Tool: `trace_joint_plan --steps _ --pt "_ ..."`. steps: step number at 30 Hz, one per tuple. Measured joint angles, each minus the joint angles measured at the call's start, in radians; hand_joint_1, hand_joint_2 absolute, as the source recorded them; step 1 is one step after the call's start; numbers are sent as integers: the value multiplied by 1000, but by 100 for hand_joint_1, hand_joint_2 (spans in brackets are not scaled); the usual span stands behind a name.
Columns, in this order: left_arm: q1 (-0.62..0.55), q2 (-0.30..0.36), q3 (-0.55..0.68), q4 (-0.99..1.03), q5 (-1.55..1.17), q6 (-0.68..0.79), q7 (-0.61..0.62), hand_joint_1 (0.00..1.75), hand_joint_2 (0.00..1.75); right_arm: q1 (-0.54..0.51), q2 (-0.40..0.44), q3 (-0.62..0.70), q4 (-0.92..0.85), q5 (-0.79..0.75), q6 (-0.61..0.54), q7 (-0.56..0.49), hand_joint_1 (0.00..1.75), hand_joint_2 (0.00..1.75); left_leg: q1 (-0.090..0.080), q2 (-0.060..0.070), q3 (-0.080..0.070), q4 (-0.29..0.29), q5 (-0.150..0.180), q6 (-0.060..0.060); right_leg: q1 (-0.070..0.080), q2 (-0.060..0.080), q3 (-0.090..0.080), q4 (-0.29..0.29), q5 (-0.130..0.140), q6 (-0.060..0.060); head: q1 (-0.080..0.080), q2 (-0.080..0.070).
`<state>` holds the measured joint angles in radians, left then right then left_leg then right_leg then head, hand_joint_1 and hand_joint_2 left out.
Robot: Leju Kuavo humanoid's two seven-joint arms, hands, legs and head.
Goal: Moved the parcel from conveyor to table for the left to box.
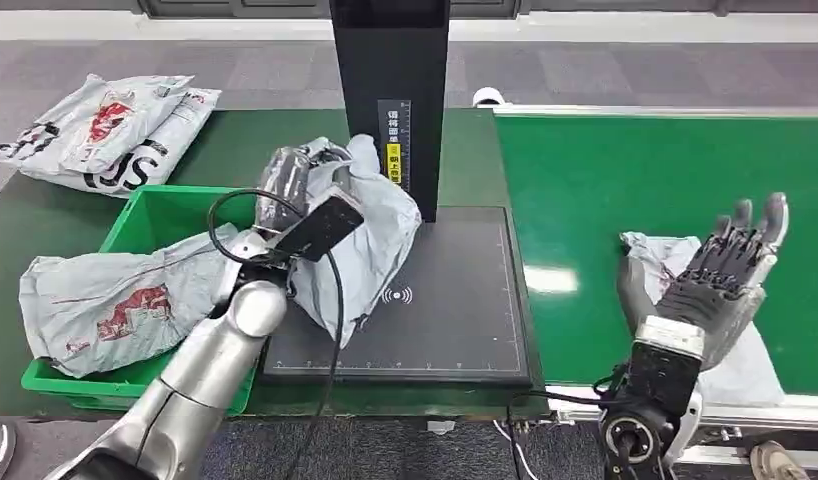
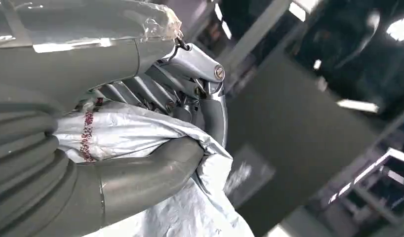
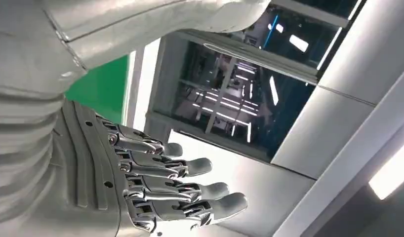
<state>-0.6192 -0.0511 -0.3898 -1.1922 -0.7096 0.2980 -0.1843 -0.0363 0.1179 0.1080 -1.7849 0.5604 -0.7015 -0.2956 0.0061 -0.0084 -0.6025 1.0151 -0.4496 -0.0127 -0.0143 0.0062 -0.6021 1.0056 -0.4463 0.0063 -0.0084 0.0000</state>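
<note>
The left hand (image 1: 285,185) grips the grey parcel (image 1: 370,240) above the scanner pad (image 1: 445,310) for boxing, while the right hand (image 1: 725,265) waits, fingers spread.

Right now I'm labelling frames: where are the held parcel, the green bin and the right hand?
held parcel (image 1: 380,245), head view, grey bag's middle.
green bin (image 1: 150,210), head view, far inner wall.
right hand (image 1: 720,275), head view, palm.
</note>
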Motion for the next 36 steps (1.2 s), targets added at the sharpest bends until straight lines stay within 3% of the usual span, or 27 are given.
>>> trace_joint_plan --steps 12,20,27,28,29,36 --pt "85 189 188 -266 -44 61 39 175 175 61 -35 0 -19 -17 0 8 0 175 1 1 1 -1 0 -1 3 1 -1 0 -1 -2 0 0" --pt "118 228 240 -301 -69 85 60 175 175 75 -42 0 -19 -13 20 31 0 175 1 1 0 0 0 -1 1 0 0 0 -1 -2 0 0" --pt "257 297 412 -306 -168 104 93 175 175 95 -42 0 -6 5 48 63 0 175 1 4 2 -1 -3 -4 3 4 -1 0 -2 -4 0 0" --pt "292 302 448 -305 -172 104 87 159 175 96 -42 0 -5 5 53 69 0 175 1 5 2 -1 -3 -5 4 6 -1 0 -3 -4 0 0" --pt "322 305 481 -302 -178 106 81 0 175 98 -42 0 -4 5 55 72 0 175 1 6 2 -1 -3 -5 4 7 -1 0 -3 -5 0 0" --pt "458 298 574 -294 -284 99 104 0 175 96 -42 0 5 -2 93 76 0 175 2 4 1 -1 -4 -5 4 5 -1 0 -4 -6 0 0"
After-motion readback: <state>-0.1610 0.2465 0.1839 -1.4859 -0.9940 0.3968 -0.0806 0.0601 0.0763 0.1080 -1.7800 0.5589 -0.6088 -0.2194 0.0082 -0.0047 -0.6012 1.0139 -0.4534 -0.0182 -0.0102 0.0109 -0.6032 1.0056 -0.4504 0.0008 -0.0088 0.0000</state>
